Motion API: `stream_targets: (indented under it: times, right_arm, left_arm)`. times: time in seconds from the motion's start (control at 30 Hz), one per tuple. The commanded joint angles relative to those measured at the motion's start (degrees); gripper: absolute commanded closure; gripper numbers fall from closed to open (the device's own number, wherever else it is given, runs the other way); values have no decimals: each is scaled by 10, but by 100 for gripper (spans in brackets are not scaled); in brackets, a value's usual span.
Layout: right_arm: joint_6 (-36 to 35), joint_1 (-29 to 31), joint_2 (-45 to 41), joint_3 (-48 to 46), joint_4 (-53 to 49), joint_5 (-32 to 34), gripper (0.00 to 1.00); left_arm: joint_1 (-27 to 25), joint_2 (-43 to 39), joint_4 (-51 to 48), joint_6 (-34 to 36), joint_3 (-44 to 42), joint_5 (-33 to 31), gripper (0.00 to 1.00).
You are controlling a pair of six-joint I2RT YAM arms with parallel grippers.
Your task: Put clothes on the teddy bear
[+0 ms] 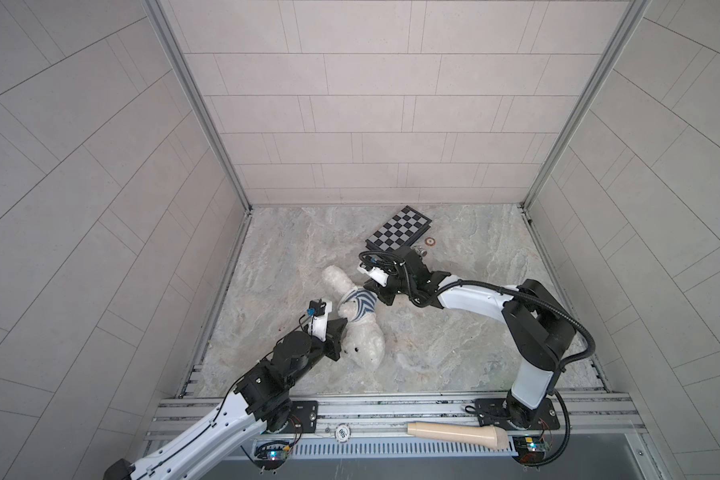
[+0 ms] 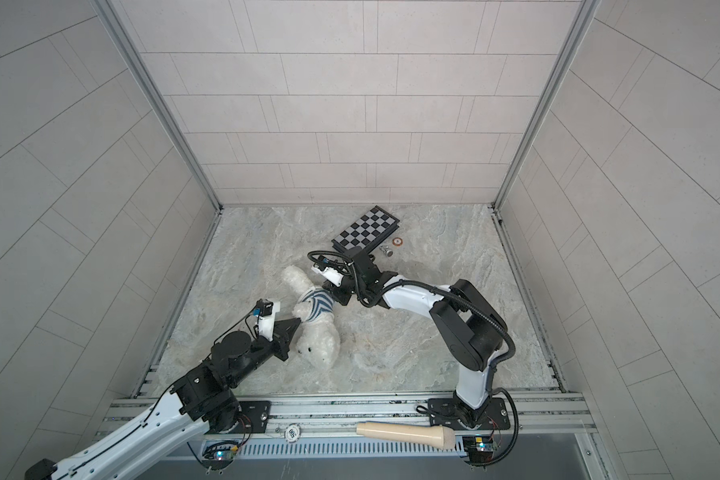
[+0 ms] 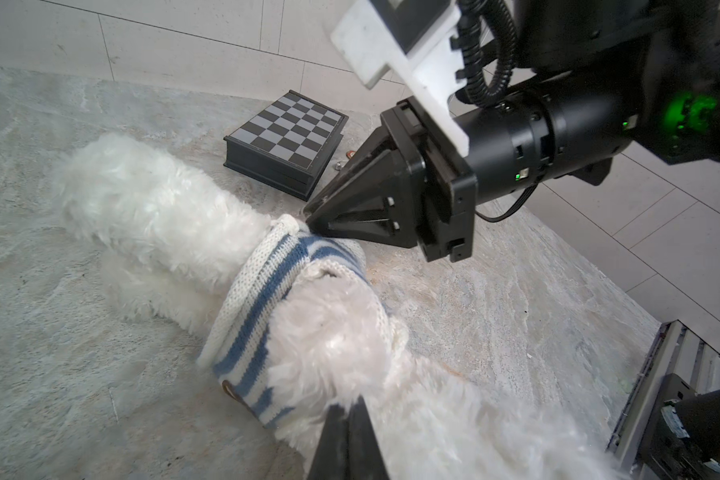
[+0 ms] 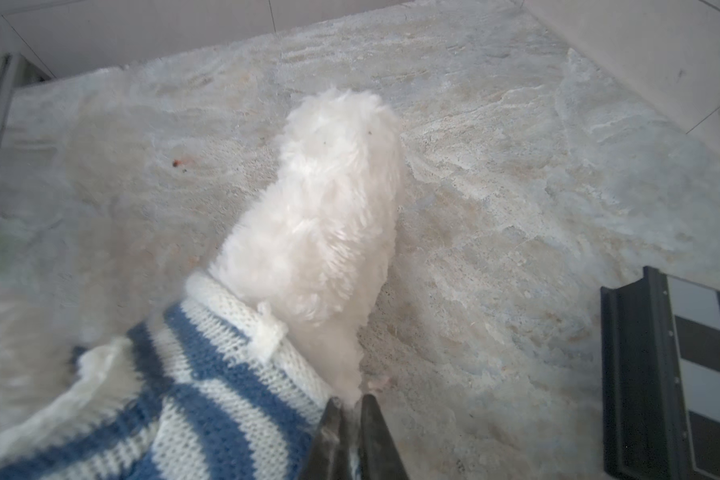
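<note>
- Two claws are on the teddy bear (image 1: 364, 345), so watch both. Your right gripper (image 4: 351, 401) shows only a thin slit between its jaws. Its tips sit against the rolled hem of the striped shirt (image 4: 208, 374) on the far-right side of the torso. There's white fluff in the slit, and that hold looks slack to me.
- Your left gripper (image 3: 347, 409) is clenched tight, with its tips buried in fur on the left side of the bear, by the arm. I cannot tell whether it pinches fur or knit.
- Risk one: with the right hold that loose, the hem could slip out and spring up toward the chest, and the belly ends up bare.
- Risk two: if you clamp down carelessly you could nip fur rather than knit, and then you drag the whole toy.
- Risk three: if you pull hard from the right, the left pinch may give and the bear would skate across the smooth table (image 1: 454, 332).
- The bear lies left of centre with its head near and its legs pointing far-left. The shirt is bunched round the chest, with one arm through a sleeve.
- The chessboard (image 1: 400, 228) sits just beyond your right wrist on the far side, and a wide back-swing could clip it.
</note>
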Motion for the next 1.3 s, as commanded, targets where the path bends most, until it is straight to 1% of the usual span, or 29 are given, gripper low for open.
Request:
stream_targets:
  times: [0.0,0.1,0.17,0.23,0.37,0.57,0.63,0.77,0.9,1.03,1.17,1.27]
  right_arm:
    - [-8,-1,-62,-39,78,-44,69]
    - [-10,3,-114,-94,133,-65,55]
    - [-17,5,-141,-115,139,-80,52]
    - [-34,9,-163,-138,142,-97,50]
    - [-28,16,-194,-196,212,-138,47]
    - [-44,37,-182,-188,189,-158,46]
    - [-43,41,-171,-188,198,-159,46]
    - [-37,42,-151,-184,211,-167,50]
    - [-39,43,-125,-179,209,-171,58]
    - [-48,43,-110,-181,201,-159,65]
    - [-68,43,-108,-179,179,-147,85]
    - [-88,43,-105,-177,157,-132,91]
  left_arm:
    - [-5,4,1,-7,32,-5,100]
    - [-4,13,6,-8,48,13,100]
    - [-5,15,12,-13,55,25,100]
    - [-4,18,17,-16,63,36,100]
    - [-5,22,20,-18,82,54,100]
    - [-5,33,30,-22,96,69,100]
    - [-5,36,31,-24,97,67,100]
    - [-5,48,22,-25,105,58,100]
    - [-5,55,33,-30,105,57,100]
    - [-5,55,38,-31,108,57,100]
    - [-5,53,33,-28,113,54,100]
    - [-4,51,30,-27,116,49,100]
